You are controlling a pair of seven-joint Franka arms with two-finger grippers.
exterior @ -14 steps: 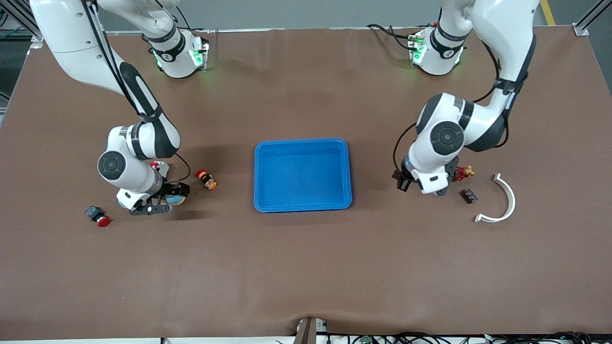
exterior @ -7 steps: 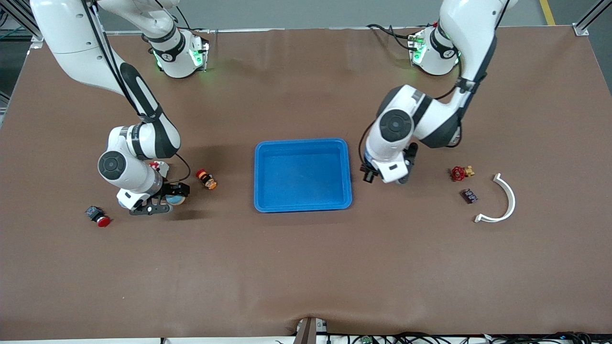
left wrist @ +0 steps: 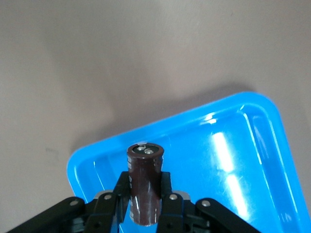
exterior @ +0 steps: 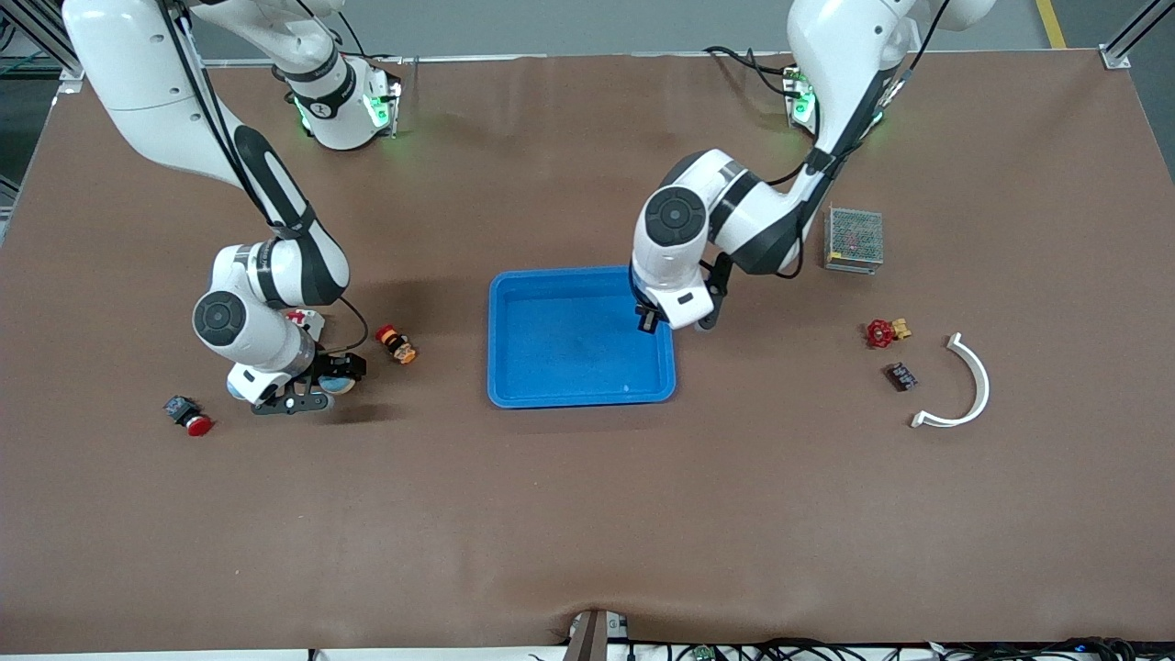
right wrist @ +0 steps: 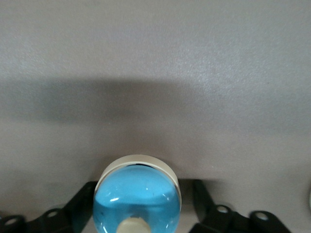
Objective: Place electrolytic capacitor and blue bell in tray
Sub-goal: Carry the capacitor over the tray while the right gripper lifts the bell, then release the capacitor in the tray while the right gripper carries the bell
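Electrolytic capacitor (left wrist: 145,187), unlabelled, clamped in left tool (left wrist: 145,204) over tray (exterior: 514,390); right tool (right wrist: 137,213) closing on blue bell (right wrist: 136,196).

1. A blue tray (exterior: 581,336) lay at the middle of the brown tabletop (exterior: 587,514).
2. The left gripper (exterior: 648,320) hung over the tray's rim at the left arm's end.
3. The right gripper (exterior: 317,386) was low at the tabletop with a blue bell (exterior: 338,378) between its fingers.
4. A red-capped orange part (exterior: 397,344) lay near it, toward the tray, and a red push-button (exterior: 188,415) toward the tabletop's edge.
5. A grey mesh box (exterior: 854,239), a red valve (exterior: 885,331), a small dark part (exterior: 900,375) and a white curved piece (exterior: 961,386) lay toward the left arm's end.
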